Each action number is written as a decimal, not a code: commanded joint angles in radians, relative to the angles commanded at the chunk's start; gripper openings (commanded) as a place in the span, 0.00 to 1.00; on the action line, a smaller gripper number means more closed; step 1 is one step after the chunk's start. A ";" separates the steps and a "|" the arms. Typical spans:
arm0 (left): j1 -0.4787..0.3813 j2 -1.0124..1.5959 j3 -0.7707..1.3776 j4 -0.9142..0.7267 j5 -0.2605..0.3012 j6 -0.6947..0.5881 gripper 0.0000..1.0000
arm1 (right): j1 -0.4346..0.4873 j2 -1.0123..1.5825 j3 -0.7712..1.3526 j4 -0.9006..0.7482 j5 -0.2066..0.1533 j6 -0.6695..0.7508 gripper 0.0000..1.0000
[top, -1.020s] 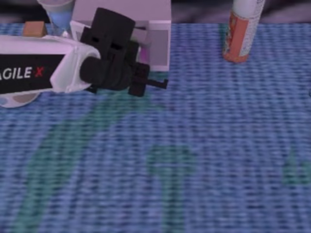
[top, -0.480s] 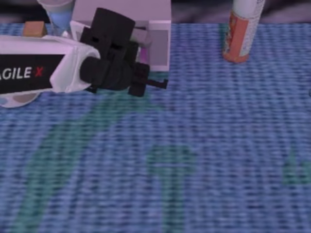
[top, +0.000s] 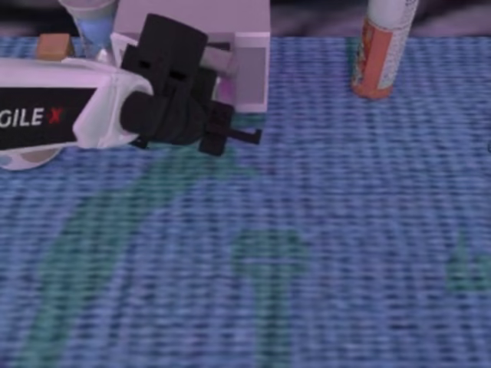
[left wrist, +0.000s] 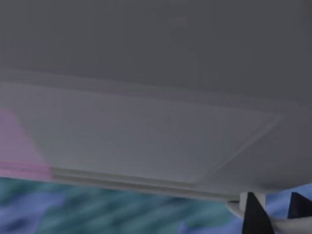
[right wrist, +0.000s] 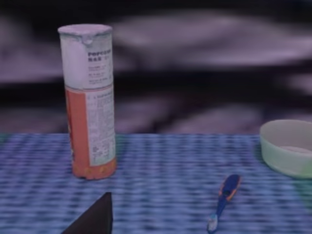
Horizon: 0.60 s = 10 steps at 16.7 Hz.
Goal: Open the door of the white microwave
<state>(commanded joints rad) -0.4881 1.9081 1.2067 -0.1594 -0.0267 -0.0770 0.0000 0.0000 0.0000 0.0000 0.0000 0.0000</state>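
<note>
The white microwave (top: 192, 14) stands at the table's far edge, left of centre. Its narrow control strip (top: 252, 73) faces me, and a sliver of pinkish floor (top: 228, 90) shows beside it. My left gripper (top: 234, 132) reaches in from the left, right in front of the microwave. In the left wrist view the door (left wrist: 146, 136) fills the picture as a grey window in a white frame, swung a little off the pink floor (left wrist: 14, 146). The left gripper (left wrist: 275, 214) is shut on the door's white lower corner. My right gripper (right wrist: 97, 219) shows only as a dark tip, parked off the top view.
A tall orange and white canister (top: 380, 54) stands at the far edge right of the microwave. A blue toothbrush (right wrist: 224, 195) and a pale green bowl (right wrist: 287, 146) lie to the right of it. A brown block (top: 54, 46) and a bluish cup (top: 92, 23) sit behind my left arm.
My left arm has drawn slightly to the left, and its gripper has shifted a little left with it. The microwave door has swung a little further open with it.
</note>
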 joint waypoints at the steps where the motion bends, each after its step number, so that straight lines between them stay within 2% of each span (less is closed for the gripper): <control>1: 0.006 -0.008 -0.006 0.005 0.009 0.011 0.00 | 0.000 0.000 0.000 0.000 0.000 0.000 1.00; 4: 0.020 -0.024 -0.029 0.012 0.034 0.045 0.00 | 0.000 0.000 0.000 0.000 0.000 0.000 1.00; 10: 0.021 -0.025 -0.033 0.012 0.037 0.049 0.00 | 0.000 0.000 0.000 0.000 0.000 0.000 1.00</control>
<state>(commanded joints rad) -0.4669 1.8833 1.1742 -0.1477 0.0104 -0.0278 0.0000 0.0000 0.0000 0.0000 0.0000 0.0000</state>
